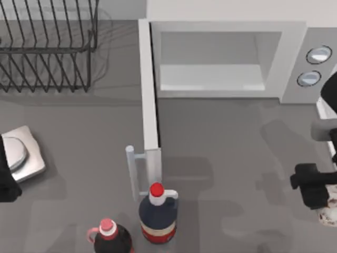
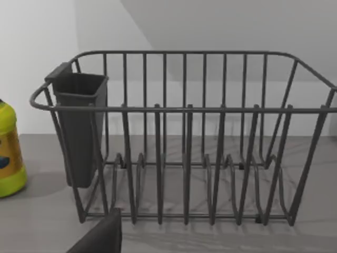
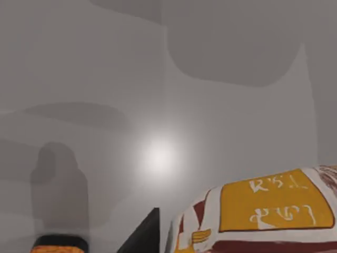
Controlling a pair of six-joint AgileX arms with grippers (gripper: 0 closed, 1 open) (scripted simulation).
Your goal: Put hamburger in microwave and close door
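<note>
At four o'clock on the table, my right gripper (image 1: 322, 203) meets the hamburger (image 3: 263, 216), finger state unclear; soft, light wrapping probably wants a gentle mid-body pinch.

microwave (image 1: 295, 31) light grey | hamburger (image 3: 263, 211) cream, orange-yellow panel | rack (image 2: 184, 137) black

Both arms at the table's edges

The right arm's black two-finger gripper (image 1: 322, 203) hangs low, in front of the large light-grey boxy microwave (image 1: 295, 58) and off its dial side; the left arm (image 1: 5, 179) sits parked far to that microwave's other side.
</note>
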